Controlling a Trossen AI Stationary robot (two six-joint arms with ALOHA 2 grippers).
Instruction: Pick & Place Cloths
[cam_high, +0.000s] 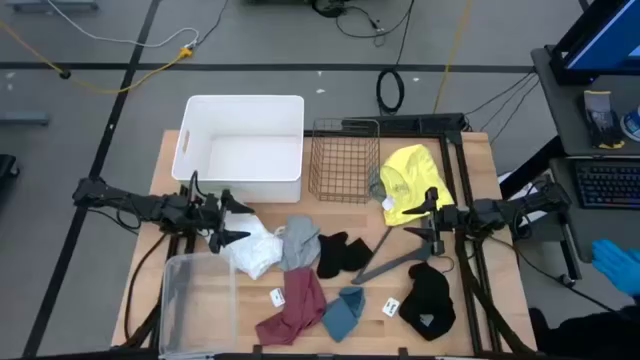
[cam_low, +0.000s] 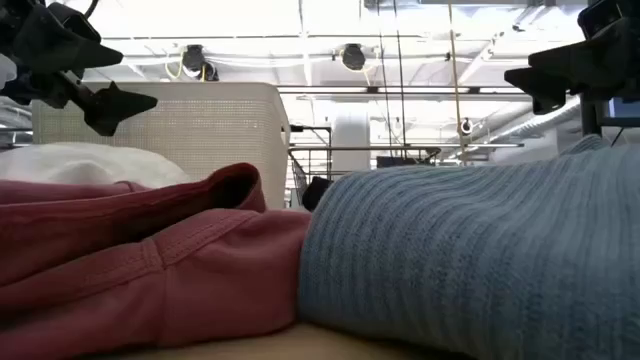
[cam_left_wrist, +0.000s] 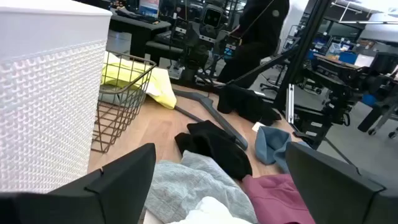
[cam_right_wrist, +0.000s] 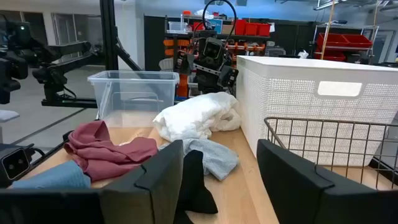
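A: Status — left gripper (cam_high: 232, 222) hovers over the white cloth (cam_high: 255, 248), jaws wide apart, nothing in them. Right gripper (cam_high: 425, 203) hangs over the edge of the yellow cloth (cam_high: 410, 180), jaws partly apart, also empty.

B: Where's the rest of the pile?

A: All on the worktop (cam_high: 470, 190), none binned. Grey cloth (cam_high: 298, 243) touches the white one, black cloth (cam_high: 342, 253) just beside it, maroon cloth (cam_high: 292, 305) and teal-blue cloth (cam_high: 343, 312) near the front edge, a second black cloth (cam_high: 430, 298) front right. Yellow one is lying just beside the wire basket (cam_high: 342, 160). White bin (cam_high: 243, 148) and clear tub (cam_high: 198, 300) both look empty.

B: Risks?

A: Main one, I'd say — white and grey overlap, so a deep pinch on white could drag grey up too and drop it mid-carry. The hanger (cam_high: 395, 265) lies between the black cloths; a low sweep by the right arm could snag it.

B: And the yellow?

A: Clear of the basket rim. Pulling it away probably won't tip or drag the basket. Which container is the target I can't tell.
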